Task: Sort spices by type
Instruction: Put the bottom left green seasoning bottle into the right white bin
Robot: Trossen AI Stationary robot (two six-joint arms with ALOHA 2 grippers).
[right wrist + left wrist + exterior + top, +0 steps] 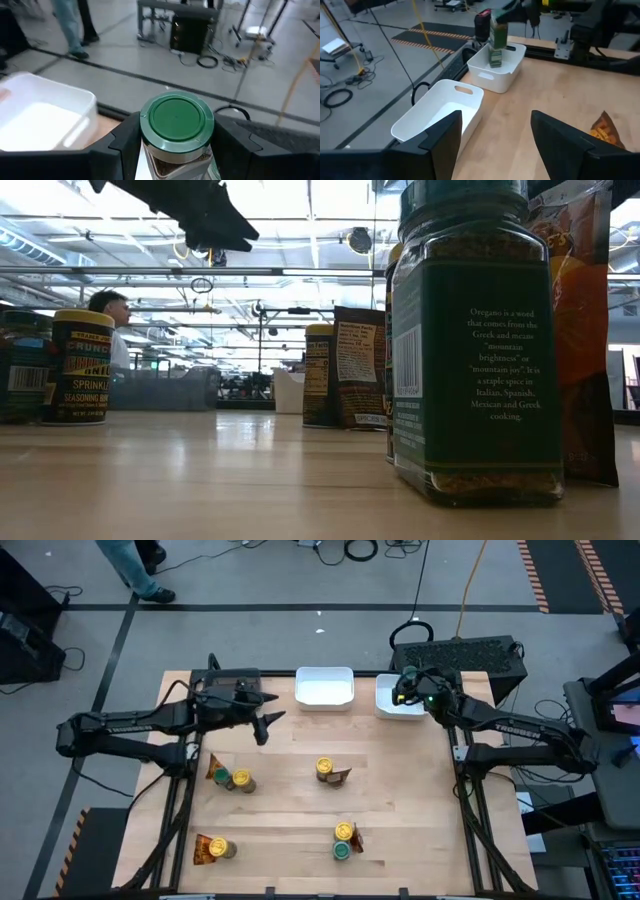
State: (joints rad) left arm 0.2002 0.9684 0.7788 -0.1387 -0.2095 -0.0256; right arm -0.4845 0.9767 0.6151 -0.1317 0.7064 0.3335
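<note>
Right gripper (175, 145): closed on a green-lidded jar (176, 120), which is held over the right-hand tray (398, 706) at the far edge of the worktop (400, 800).
Left gripper (262, 727): held above the worktop near its far left, just short of the middle tray (324, 687); jaws stand apart with nothing between them.
Trays: two white ones are seen side by side at the far edge.
Yellow-lidded jars on the worktop: four are counted (243, 782), (325, 769), (225, 849), (344, 831).
Green-lidded jars on the worktop: two are counted (223, 778), (342, 850).
Packets: four are seen (215, 767), (340, 776), (205, 849), (355, 838), each touching or just beside a jar.
Groups: four clusters lie well apart from one another.
Hidden: part of each packet is covered by its neighbouring jar in the high view.
Low view: the foreground is filled by a green-lidded jar (475, 340), so much of the worktop behind is blocked.
Beyond: a person's legs (135, 565) are seen on the floor past the worktop.
</note>
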